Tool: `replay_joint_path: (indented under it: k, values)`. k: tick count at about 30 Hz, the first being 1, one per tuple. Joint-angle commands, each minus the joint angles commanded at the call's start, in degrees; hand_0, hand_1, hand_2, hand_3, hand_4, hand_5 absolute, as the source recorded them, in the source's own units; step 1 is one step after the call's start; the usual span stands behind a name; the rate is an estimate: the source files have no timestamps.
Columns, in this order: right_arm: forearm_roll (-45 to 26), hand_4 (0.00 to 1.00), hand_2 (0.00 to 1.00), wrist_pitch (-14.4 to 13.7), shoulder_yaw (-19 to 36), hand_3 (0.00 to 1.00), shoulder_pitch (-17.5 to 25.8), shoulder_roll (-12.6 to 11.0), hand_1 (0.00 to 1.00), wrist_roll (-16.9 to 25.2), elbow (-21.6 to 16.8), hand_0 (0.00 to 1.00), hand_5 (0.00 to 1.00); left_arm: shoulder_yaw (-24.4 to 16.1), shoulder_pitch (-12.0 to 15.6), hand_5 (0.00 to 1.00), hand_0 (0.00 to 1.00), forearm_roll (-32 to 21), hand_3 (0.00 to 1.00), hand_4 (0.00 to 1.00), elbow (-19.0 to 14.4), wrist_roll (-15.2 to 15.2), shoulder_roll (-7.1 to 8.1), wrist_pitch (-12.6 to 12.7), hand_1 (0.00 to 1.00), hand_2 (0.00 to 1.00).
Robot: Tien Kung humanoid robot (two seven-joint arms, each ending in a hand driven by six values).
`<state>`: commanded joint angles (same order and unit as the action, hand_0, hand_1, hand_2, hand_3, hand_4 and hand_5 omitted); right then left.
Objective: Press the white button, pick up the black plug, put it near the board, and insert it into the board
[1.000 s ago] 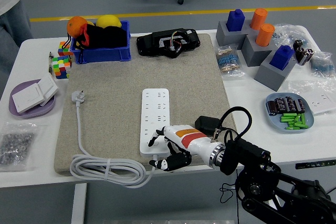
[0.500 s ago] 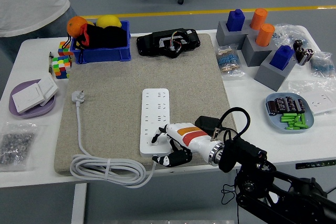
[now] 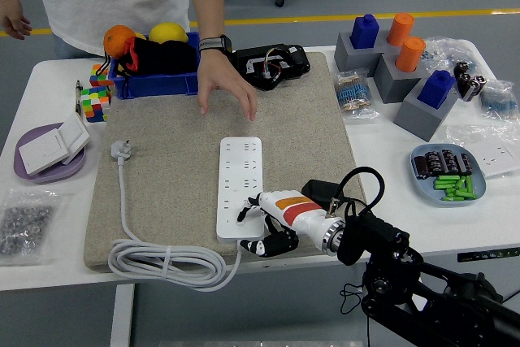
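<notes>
**A:** From the head view, where was the robot's right hand (image 3: 262, 225)?

**B:** It lay low over the near end of the white power strip (image 3: 240, 187), which stretched away from it toward the far side of the beige mat (image 3: 171, 160). Its black fingers (image 3: 246, 214) were loosely curled with the tips down on or just above the strip's near end. They held nothing. Whether a fingertip actually touched the white button could not be told; the hand covered that spot.

**A:** And the black plug?

**B:** The black plug (image 3: 323, 193) sat on the mat just to the right of the hand, close behind the wrist, with its black cable (image 3: 367, 186) looping up over the forearm. The hand was not touching it.

**A:** What else lay close by?

**B:** To the hand's left, the strip's white cord (image 3: 166, 263) was coiled at the mat's near edge, and its white plug (image 3: 120, 150) lay farther off to the left and beyond.

**A:** Was anyone else reaching in?

**B:** A person in a white shirt stood at the far side. One of the person's hands (image 3: 225, 89), with a watch at the wrist, reached over the mat, fingers pointing down, well beyond the robot's hand and past the strip's far end. The blue bin (image 3: 158, 83) sat just left of that hand. The person's other hand (image 3: 14, 22) hung near the picture's left edge.

**A:** The left arm?

**B:** It did not appear.
</notes>
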<state>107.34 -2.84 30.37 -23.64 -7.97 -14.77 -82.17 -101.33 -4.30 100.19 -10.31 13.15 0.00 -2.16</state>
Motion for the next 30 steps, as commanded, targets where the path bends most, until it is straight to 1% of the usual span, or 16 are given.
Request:
replay_joint_path:
  k: [12,17,21,27,30]
  values:
    - [-0.2,0.773,0.125,-0.1,-0.7,0.636,0.0,-0.2,0.002,0.5,0.7,0.002,0.342,-0.2,0.0,0.496,0.831,0.0,0.804,0.600,0.0,0.0,0.00,0.0,0.799,0.775]
    - [-0.2,0.775,0.125,-0.2,-0.1,0.635,0.0,0.0,0.002,0.7,0.7,0.002,0.340,-0.1,0.0,0.495,0.831,0.0,0.804,0.600,0.0,0.0,0.00,0.0,0.799,0.776]
    - [-0.3,0.774,0.125,0.0,-0.9,0.634,-0.1,-0.3,0.002,0.7,1.2,0.002,0.340,0.0,0.0,0.495,0.832,-0.1,0.804,0.600,0.0,0.0,0.00,0.0,0.799,0.775]
    - [-0.2,0.775,0.125,-0.2,-0.2,0.634,-0.1,-0.1,0.002,0.8,0.8,0.002,0.339,0.0,-0.1,0.495,0.831,0.0,0.804,0.600,0.0,-0.1,0.00,0.0,0.799,0.776]
    - [-0.1,0.775,0.125,0.0,0.6,0.634,-0.1,-0.4,0.002,0.6,-0.2,0.002,0.339,0.1,-0.2,0.495,0.831,-0.2,0.804,0.600,0.0,-0.1,0.00,0.0,0.799,0.776]
